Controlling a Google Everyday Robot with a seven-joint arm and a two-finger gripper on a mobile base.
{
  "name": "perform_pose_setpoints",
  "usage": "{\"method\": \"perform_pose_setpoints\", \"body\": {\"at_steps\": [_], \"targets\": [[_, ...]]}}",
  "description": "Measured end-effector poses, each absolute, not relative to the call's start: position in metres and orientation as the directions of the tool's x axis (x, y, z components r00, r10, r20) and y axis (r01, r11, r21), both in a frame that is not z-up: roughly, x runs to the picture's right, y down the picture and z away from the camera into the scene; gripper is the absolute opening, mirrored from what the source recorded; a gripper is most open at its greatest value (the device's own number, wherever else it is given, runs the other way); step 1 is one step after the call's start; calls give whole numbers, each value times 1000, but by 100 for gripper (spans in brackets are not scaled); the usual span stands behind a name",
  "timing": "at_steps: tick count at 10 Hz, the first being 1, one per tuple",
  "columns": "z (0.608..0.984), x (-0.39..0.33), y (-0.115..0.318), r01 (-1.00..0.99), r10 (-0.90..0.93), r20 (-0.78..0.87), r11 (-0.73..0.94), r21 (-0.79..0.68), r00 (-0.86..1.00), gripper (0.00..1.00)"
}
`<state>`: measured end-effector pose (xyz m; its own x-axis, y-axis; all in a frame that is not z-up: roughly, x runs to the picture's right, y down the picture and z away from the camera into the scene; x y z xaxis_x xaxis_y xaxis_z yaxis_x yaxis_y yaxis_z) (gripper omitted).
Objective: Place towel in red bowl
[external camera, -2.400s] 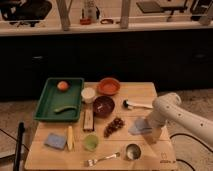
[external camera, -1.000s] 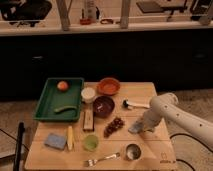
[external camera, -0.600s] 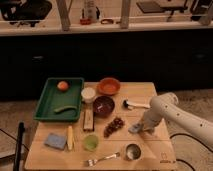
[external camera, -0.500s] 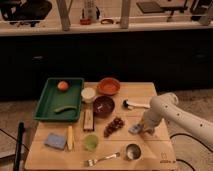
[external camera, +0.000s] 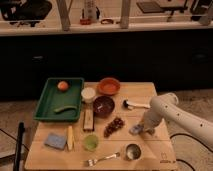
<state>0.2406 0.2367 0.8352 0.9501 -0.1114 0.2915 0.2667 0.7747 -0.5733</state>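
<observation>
little changed: end effector point(external camera: 143, 129) still low at towel point(external camera: 135, 130), right of grapes point(external camera: 114, 126).

A light wooden bench point(external camera: 150, 97) stood on a speckled grey floor point(external camera: 15, 112) under dim, warm light. Behind it ran a long dark cabinet front point(external camera: 125, 55), topped by a pale counter ledge point(external camera: 45, 28). Slanted grey metal posts point(external camera: 63, 12) rose from that ledge, and a black office chair point(external camera: 30, 9) showed beyond at the upper left. A black upright bar point(external camera: 20, 145) stood just beside the bench's left edge. The gripper point(external camera: 141, 129) hung low over the bench's right part.
</observation>
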Motion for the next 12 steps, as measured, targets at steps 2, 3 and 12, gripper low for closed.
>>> {"method": "perform_pose_setpoints", "body": {"at_steps": [2, 3, 12], "targets": [[835, 241, 237, 267, -111, 292, 775, -573, 950, 0], [835, 241, 237, 266, -110, 291, 775, -573, 950, 0], [835, 241, 237, 265, -110, 291, 775, -574, 950, 14]]}}
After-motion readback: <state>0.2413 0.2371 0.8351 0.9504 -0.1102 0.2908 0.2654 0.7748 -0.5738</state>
